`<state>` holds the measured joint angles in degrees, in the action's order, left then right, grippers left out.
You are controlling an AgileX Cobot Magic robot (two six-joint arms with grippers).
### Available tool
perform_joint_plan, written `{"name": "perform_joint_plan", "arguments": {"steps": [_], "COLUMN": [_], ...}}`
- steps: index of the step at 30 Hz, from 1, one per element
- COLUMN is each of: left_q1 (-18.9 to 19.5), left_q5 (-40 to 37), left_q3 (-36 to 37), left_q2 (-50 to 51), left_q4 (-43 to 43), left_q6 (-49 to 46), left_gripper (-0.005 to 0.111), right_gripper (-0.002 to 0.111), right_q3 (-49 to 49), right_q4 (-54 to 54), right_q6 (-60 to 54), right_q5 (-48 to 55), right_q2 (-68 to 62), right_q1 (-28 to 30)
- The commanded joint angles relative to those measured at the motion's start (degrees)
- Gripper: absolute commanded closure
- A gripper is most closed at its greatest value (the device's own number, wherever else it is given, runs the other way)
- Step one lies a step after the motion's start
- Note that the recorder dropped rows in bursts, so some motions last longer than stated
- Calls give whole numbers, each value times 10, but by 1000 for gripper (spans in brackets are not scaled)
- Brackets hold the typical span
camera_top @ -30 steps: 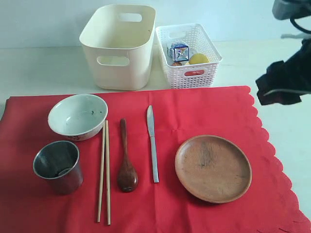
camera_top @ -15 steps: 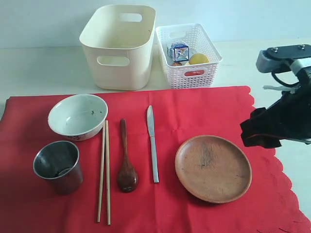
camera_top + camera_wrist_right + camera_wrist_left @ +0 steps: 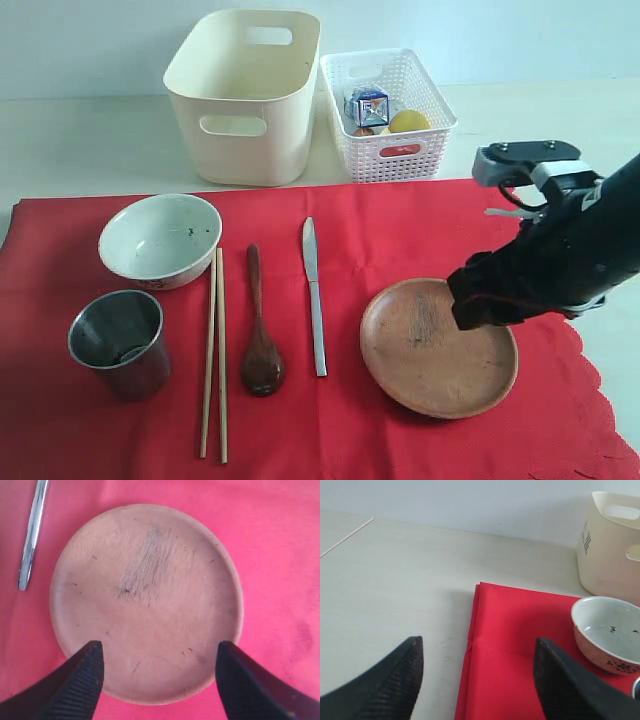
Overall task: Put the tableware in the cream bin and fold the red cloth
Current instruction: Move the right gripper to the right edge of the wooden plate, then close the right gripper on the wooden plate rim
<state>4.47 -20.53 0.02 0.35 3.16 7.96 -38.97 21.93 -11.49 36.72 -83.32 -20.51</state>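
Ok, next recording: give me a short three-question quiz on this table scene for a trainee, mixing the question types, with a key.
1. True or false: the round brown plate already sits in the cream bin.
2. What lies between the chopsticks and the metal knife on the red cloth? A) steel cup B) dark wooden spoon C) lemon
3. Which gripper is above the plate, and are its jaws open or shut?

Key: 1. False, the plate lies on the cloth. 2. B. 3. The right gripper, jaws open.
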Motion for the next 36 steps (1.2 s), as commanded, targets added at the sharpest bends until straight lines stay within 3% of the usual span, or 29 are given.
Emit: {"name": "perform_joint_plan", "arguments": {"steps": [1, 6, 16, 20, 23, 36], "left_q1": [1, 1, 1, 1, 1, 1], "left_q5": [4, 4, 4, 4, 4, 4], "left_q3": [0, 0, 0, 0, 0, 0], "left_q2": [-3, -3, -3, -3, -3, -3], "left_q4": [3, 3, 3, 3, 3, 3], "left_q6": [-3, -3, -3, -3, -3, -3], "left_gripper": [45, 45, 45, 45, 45, 45], "right_gripper": [46, 46, 46, 46, 46, 52], "right_q3": [3, 3, 3, 3, 3, -3], "right_q4": [49, 83, 197, 209, 281, 347], "right_q6": [-51, -82, -228, -261, -346, -423], "right_q5": [-14, -15, 28, 48, 92, 127], "right_q2": [-31, -51, -69, -111, -157, -237], "right_q1": [3, 26, 137, 178, 214, 223]}}
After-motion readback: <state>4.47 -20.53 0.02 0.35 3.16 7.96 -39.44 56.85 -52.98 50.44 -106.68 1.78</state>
